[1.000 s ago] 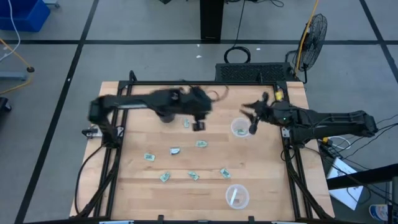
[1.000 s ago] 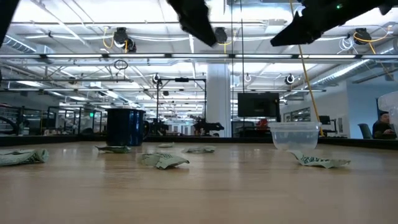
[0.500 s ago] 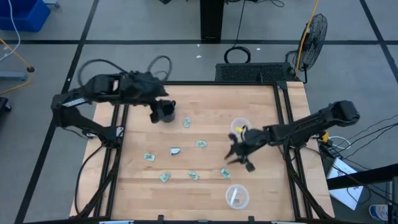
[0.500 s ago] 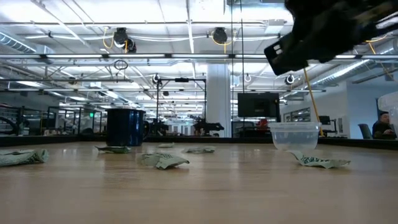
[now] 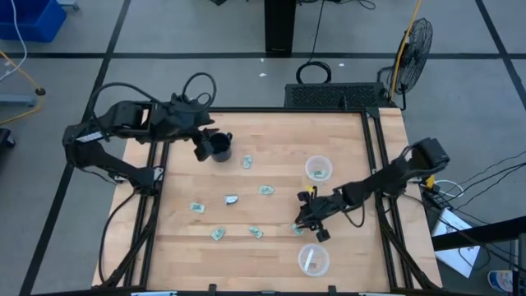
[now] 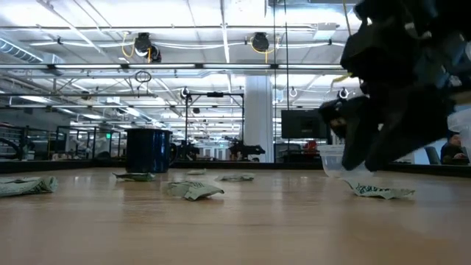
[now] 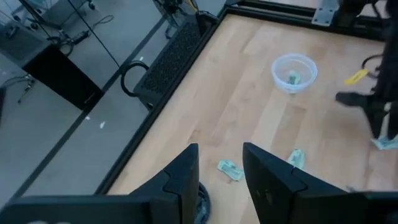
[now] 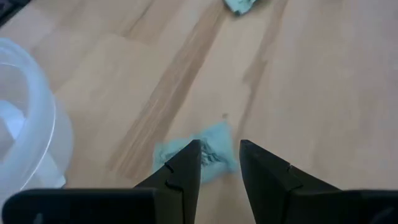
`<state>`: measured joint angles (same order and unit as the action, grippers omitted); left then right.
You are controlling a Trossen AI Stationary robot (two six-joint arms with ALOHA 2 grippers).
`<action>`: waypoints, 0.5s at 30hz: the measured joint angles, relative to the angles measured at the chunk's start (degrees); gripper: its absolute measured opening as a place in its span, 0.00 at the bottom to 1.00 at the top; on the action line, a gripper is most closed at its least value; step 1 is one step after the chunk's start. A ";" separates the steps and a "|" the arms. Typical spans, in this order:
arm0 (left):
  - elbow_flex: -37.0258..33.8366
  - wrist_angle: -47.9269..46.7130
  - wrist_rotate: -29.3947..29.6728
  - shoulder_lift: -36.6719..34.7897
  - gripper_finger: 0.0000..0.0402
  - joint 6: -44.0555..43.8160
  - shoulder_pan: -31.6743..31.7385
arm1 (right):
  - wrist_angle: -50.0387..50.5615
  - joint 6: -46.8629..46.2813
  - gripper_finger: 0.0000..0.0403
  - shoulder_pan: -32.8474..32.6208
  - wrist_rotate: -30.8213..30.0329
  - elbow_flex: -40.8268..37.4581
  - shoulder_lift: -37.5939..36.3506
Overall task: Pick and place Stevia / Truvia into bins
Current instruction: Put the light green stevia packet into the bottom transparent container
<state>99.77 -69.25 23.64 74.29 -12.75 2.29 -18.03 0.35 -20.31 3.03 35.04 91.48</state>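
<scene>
Right gripper (image 5: 306,228) is hovering low over the desk (image 5: 345,247), fingers (image 8: 180,171) slightly parted in a narrow gap and holding nothing, framing a pale green sachet (image 8: 200,154) lying flat just under the tips. In the high view that sachet (image 5: 297,228) is sitting just beside the gripper, between the two clear cups: near cup (image 5: 313,260) close by toward the desk's front edge with something pale already in it, far cup (image 5: 317,169) farther back with a packet inside. Other sachets are lying scattered across the middle of the desk, e.g. one at (image 5: 256,233), one at (image 5: 218,234), one at (image 5: 197,208), one at (image 5: 265,191), one at (image 5: 246,163). Sachet is looking very light, thin, soft paper, a bit crumpled; it is likely going to slide or buckle rather than resist, no breakage worry. Best hold is probably a pinch across the short width near the middle, or on a raised crumpled edge, fingertips nearly touching the wood so the flat paper is getting scooped between them. Left gripper (image 5: 200,146) is waiting at the desk's back left beside the black mug (image 5: 219,146), fingers (image 7: 184,177) narrowly apart and empty.
</scene>
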 joint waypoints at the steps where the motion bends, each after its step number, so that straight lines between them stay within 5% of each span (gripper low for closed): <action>1: 0.00 0.00 0.04 -0.02 0.33 -0.31 -0.26 | -1.82 -0.03 0.26 -0.09 -0.01 -0.01 1.05; 11: 0.00 0.00 0.00 -0.09 0.33 1.13 -1.85 | -5.54 -0.48 0.25 0.04 -1.73 0.12 7.42; 15: 0.00 0.00 0.00 -0.09 0.33 1.94 -2.46 | -4.86 -1.90 0.15 0.06 0.44 0.14 6.41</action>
<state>99.77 -69.25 23.64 74.19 -10.81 -0.17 -22.89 -1.54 -20.25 3.47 35.18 97.90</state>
